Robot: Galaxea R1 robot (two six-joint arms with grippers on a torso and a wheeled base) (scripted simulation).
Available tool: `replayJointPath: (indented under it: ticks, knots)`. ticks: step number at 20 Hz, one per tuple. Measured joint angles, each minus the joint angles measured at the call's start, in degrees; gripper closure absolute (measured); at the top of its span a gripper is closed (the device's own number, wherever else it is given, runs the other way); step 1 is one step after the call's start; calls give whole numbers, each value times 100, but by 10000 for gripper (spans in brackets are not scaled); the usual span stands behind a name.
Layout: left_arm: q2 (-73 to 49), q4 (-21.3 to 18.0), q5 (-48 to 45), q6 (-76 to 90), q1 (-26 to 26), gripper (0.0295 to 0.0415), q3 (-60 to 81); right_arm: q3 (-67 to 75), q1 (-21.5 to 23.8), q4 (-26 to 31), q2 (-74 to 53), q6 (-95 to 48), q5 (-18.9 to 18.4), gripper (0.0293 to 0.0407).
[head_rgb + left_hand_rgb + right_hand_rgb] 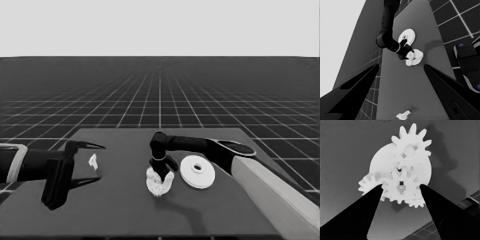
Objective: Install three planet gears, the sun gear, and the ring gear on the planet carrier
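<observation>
Spiky-toothed white gears point(401, 186) on flat disc point(382, 162)

— What sort of place is this?
— A simulated test scene, not a real room. A dark table point(125, 210) stands alone on a floor point(160, 95) drawn as a pale grid running to a flat horizon.
— Any walls or furniture?
— Only a blank pale band point(160, 27) above the horizon. Past the table's edge sits dark machinery point(468, 67) with small blue lights.
</observation>
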Motion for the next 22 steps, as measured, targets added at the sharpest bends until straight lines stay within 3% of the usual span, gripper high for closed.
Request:
replayJointPath:
  ticks: [8, 10, 11, 18, 19, 20, 22]
  knots:
    - [0, 0, 0, 0, 0, 326, 0, 0, 0, 0, 0, 480, 0, 390]
    - [0, 0, 0, 0, 0, 326, 0, 0, 1, -1, 0, 537, 0, 330]
    - [0, 0, 0, 0, 0, 326, 0, 0, 1, -1, 0, 549, 0, 320]
    - [0, 0, 0, 0, 0, 326, 0, -1, 1, -1, 0, 565, 0, 315]
    - [0, 0, 0, 0, 0, 326, 0, 223, 280, 247, -52, -1684, -151, 307]
    - [0, 0, 0, 0, 0, 326, 0, 327, 499, 404, -69, -3100, -209, 309]
    - [0, 0, 0, 0, 0, 326, 0, 396, 695, 567, -85, -4448, -225, 314]
